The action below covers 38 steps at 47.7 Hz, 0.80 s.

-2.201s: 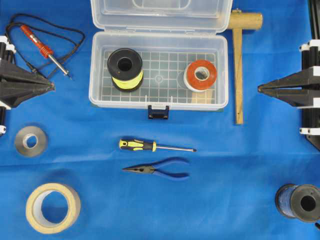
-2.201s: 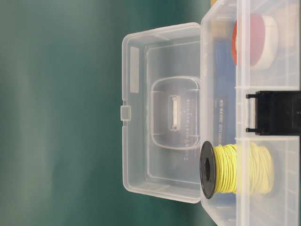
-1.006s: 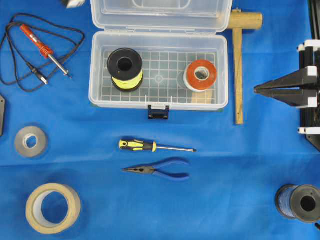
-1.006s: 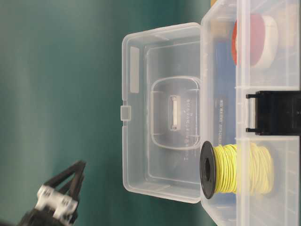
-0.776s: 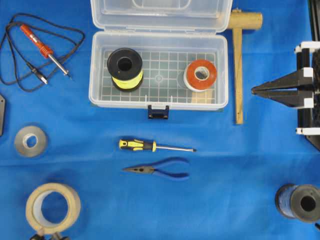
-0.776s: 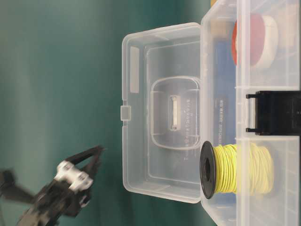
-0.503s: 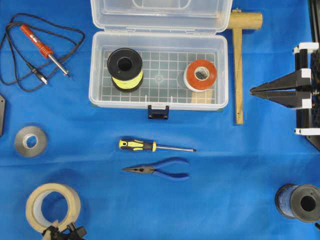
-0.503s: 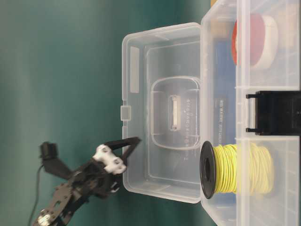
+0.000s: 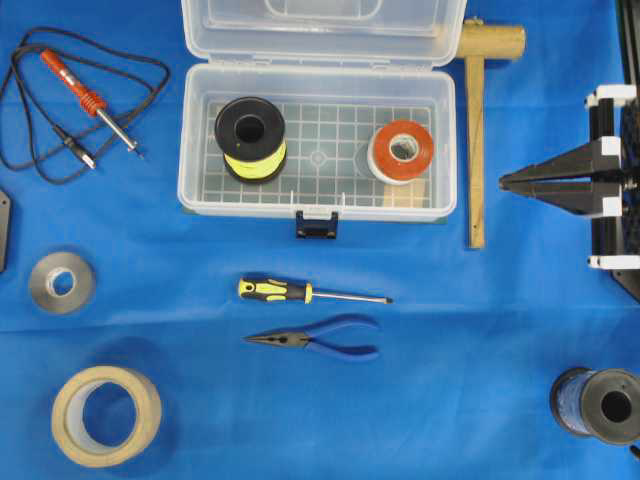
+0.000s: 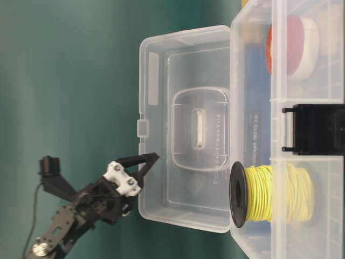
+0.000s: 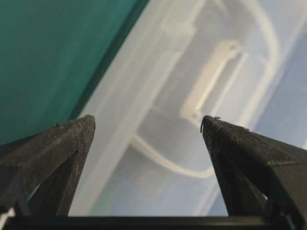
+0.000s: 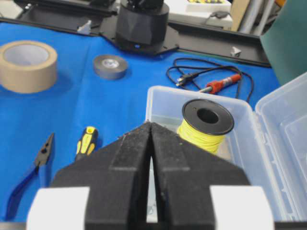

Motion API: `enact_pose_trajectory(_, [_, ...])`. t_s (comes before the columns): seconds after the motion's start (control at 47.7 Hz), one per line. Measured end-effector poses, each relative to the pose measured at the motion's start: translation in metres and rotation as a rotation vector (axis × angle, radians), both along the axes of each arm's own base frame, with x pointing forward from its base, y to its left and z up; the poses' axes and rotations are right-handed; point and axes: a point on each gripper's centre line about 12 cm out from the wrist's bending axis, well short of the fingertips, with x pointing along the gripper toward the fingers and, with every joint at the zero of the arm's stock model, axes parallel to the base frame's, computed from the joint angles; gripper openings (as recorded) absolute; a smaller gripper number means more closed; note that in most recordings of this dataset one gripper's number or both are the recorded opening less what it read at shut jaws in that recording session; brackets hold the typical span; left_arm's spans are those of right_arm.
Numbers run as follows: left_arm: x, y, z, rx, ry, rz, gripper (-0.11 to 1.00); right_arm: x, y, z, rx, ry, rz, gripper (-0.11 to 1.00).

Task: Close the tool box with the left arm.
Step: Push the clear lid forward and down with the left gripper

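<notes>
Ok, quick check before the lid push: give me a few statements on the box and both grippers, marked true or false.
1. The clear plastic tool box has its hinged lid open. True.
2. The left gripper is shut. False: its fingers are spread, tips by the lid's edge.
3. The right gripper is shut. True.
4. The box is empty. False: it holds a yellow wire spool and an orange tape roll.
5. The dark front latch is fastened. False: unfastened.
</notes>
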Motion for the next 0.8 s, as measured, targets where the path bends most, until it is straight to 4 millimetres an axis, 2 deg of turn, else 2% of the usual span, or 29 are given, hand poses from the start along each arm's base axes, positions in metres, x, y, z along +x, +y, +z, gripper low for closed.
enact_pose_trajectory(0.231, [0.001,-0.032,0.025,0.003,-0.003,-0.062,0.9,0.0,0.0,-0.001,0.002,0.002,0.0,0.0])
enact_pose_trajectory(0.482, [-0.006,-0.076,0.046,-0.012,-0.018,-0.127,0.9,0.0,0.0,-0.001,0.002,0.002,-0.002,0.0])
enact_pose_trajectory(0.797, [-0.017,-0.147,0.048,-0.069,-0.035,-0.235,0.9,0.0,0.0,0.0,0.0,0.0,-0.001,0.0])
